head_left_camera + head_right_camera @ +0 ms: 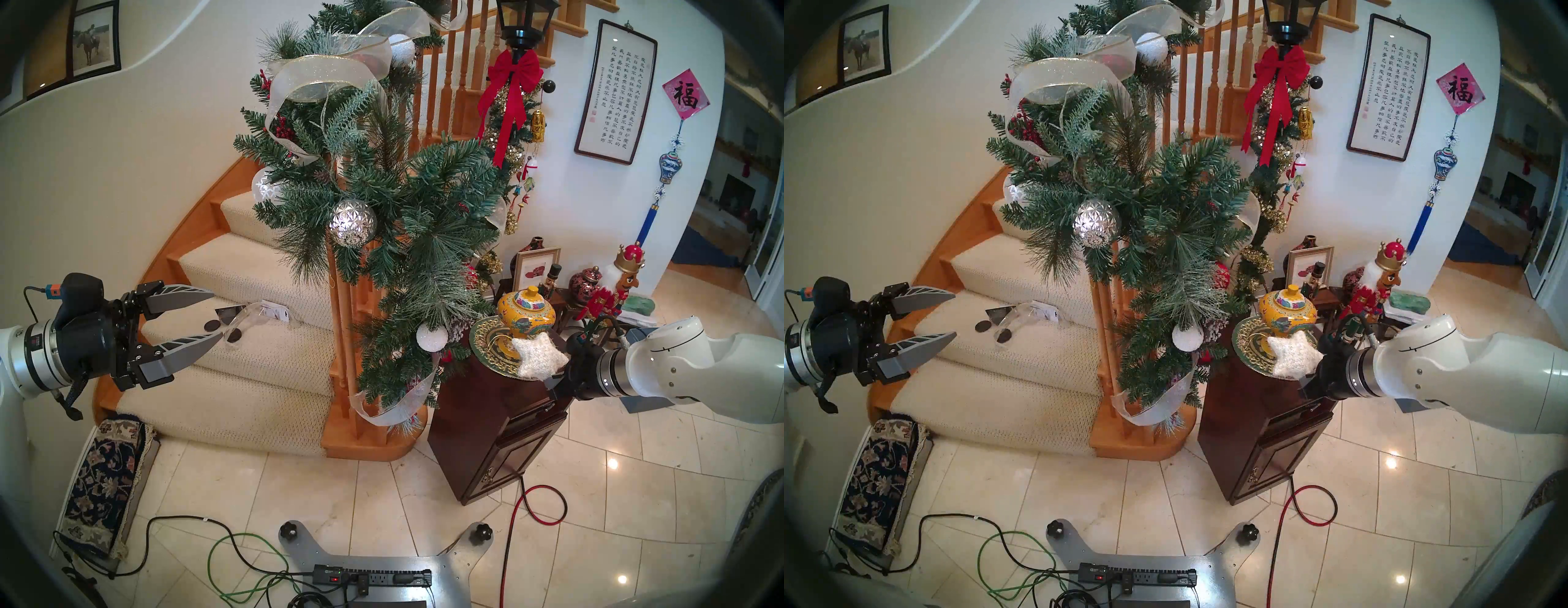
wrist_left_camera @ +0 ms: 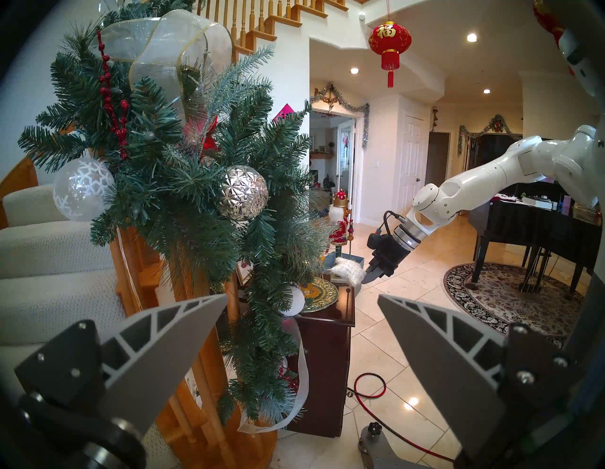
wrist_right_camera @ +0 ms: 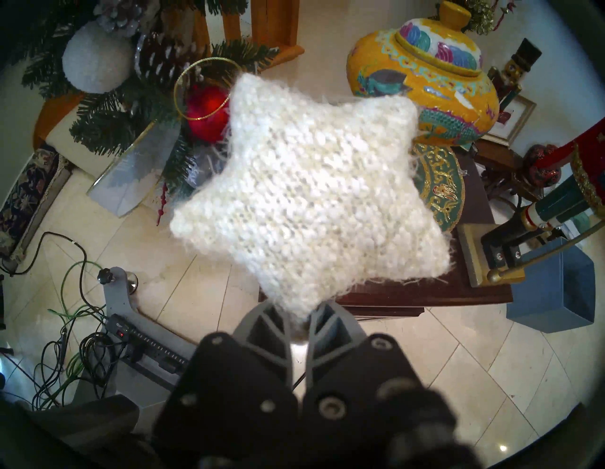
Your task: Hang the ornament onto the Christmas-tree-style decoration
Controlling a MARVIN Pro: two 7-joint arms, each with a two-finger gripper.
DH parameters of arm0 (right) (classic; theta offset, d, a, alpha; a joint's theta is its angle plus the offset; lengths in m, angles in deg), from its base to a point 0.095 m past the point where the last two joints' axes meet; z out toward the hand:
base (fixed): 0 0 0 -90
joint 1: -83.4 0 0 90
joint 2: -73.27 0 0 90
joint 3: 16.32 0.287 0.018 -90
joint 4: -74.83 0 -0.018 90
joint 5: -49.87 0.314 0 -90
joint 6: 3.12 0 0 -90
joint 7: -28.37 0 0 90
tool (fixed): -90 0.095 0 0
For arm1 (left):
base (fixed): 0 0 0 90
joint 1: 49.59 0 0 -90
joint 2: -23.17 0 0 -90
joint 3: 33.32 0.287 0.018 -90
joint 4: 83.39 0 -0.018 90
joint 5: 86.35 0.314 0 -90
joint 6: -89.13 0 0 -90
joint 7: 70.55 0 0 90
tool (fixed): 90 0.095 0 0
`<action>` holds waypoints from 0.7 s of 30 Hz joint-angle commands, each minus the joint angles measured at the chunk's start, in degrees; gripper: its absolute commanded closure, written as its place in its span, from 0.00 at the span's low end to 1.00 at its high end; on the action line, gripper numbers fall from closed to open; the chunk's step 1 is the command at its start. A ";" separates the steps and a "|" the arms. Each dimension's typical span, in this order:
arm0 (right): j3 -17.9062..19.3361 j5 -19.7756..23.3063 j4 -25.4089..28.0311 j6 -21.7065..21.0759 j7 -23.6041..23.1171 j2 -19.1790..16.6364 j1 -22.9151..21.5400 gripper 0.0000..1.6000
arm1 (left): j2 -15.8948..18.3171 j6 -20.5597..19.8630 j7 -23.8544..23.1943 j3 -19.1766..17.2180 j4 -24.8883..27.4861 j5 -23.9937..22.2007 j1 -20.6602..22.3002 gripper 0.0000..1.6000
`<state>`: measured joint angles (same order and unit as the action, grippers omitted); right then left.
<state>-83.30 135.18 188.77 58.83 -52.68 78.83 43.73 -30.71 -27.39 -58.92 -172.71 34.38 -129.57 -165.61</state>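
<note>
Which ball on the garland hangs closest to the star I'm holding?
The small white glitter ball low on the garland, just beside the star. The faceted silver ball hangs much higher.

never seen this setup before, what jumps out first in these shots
The big green garland wrapped down the stair railing fills the middle, with a faceted silver ball hanging in it. At the right, the right tool is shut on one point of a fuzzy white star, held above the green and gold plate on the dark cabinet. At the left, the left tool hangs open in front of the carpeted stairs.
</note>
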 commanded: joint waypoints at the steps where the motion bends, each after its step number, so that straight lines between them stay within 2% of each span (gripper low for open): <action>1: 0.48 0.18 0.45 -1.41 0.36 0.16 -4.89 1.00 | -0.04 0.01 -0.02 -0.04 0.09 -0.07 0.03 0.00; 21: -1.15 2.74 2.05 -7.69 1.77 0.16 -12.13 1.00 | -0.04 0.01 -0.02 -0.04 0.09 -0.06 0.04 0.00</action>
<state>-84.55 137.66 190.72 52.80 -51.15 78.81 35.91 -30.71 -27.39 -58.92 -172.71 34.38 -129.57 -165.61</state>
